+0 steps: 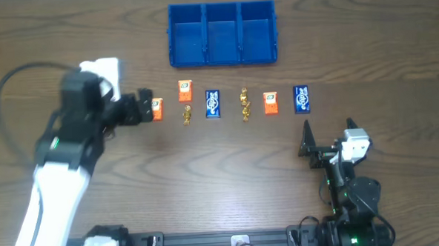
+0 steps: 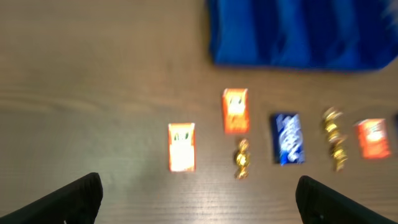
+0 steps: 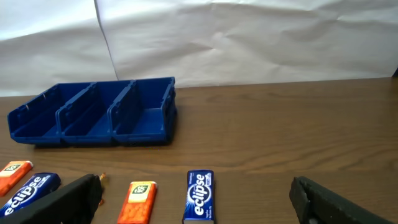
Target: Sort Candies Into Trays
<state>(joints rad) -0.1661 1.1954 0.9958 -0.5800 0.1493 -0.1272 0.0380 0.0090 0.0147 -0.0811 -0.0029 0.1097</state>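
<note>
Brown wood-grain table [image 1: 394, 48]: blue plastic 3-compartment tray [image 1: 224, 60] behind row of candies [image 1: 213, 102]; left gripper [image 2: 199, 199] jaws wide, near leftmost orange candy box [image 2: 181, 147]; right gripper [image 3: 196, 199] jaws wide, well apart from the row.

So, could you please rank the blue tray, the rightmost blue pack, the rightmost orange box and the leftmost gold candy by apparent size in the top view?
1. blue tray
2. rightmost blue pack, only slightly longer than the box
3. rightmost orange box
4. leftmost gold candy
</note>
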